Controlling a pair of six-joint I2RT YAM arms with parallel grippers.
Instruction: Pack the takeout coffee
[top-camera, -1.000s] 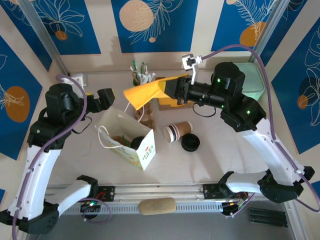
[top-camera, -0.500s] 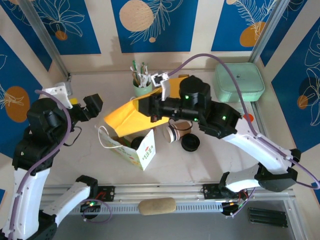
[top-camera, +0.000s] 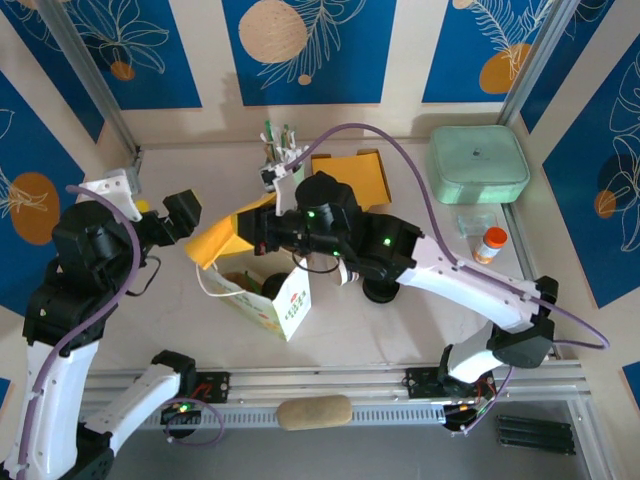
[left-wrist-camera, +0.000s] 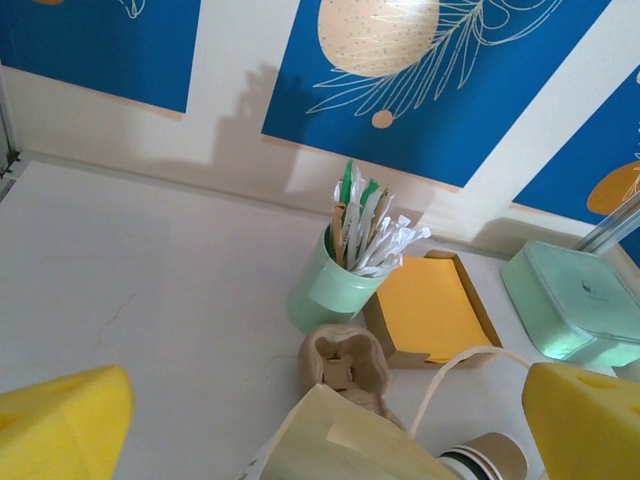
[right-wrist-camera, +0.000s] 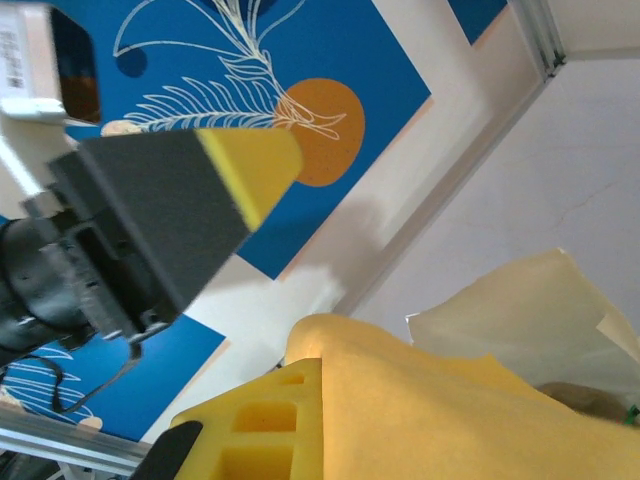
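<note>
Two states: right claw (top-camera: 265, 235) is pinching a yellow sheet (top-camera: 222, 238); left claw (left-wrist-camera: 320, 425) is gaping wide, its wrist view exposing the takeout coffee (left-wrist-camera: 490, 456) near it.

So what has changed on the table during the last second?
The right gripper, jaws shut on the yellow sheet, carried it leftward from the back to just over the paper bag. The left gripper shifted slightly left, jaws open. The paper bag, black lid and utensil cup stayed put.

the takeout coffee (left-wrist-camera: 495, 458) is cut off by the bottom edge.
</note>
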